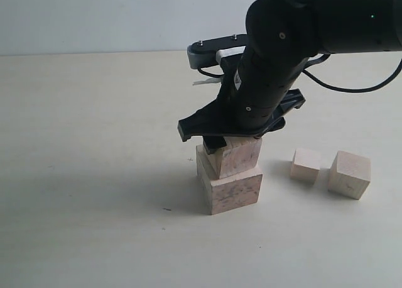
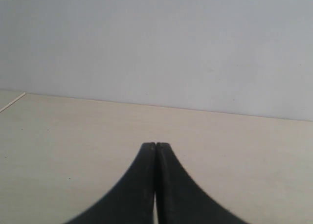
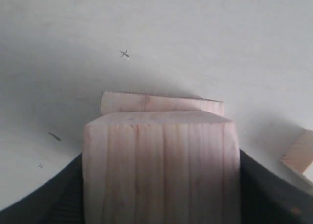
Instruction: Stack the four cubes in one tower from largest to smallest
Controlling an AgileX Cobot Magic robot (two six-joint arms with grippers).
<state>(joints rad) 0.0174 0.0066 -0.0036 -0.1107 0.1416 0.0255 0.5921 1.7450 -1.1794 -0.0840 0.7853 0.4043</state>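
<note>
The largest speckled cube (image 1: 231,188) stands on the table. The second pinkish cube (image 1: 239,157) rests on top of it, turned a little askew. My right gripper (image 1: 237,139) comes down from above, shut on this upper cube. In the right wrist view the held cube (image 3: 161,160) fills the gap between the black fingers (image 3: 63,194), and the base cube (image 3: 161,103) shows just beyond it. Two paler cubes lie to the right: the smaller (image 1: 306,165) and a bigger one (image 1: 349,174). My left gripper (image 2: 156,148) is shut on nothing, over bare table.
The pale table (image 1: 94,143) stretches wide to the left of the stack. A pale wall (image 1: 94,17) runs along its far edge. One pale cube's corner (image 3: 299,155) shows at the edge of the right wrist view.
</note>
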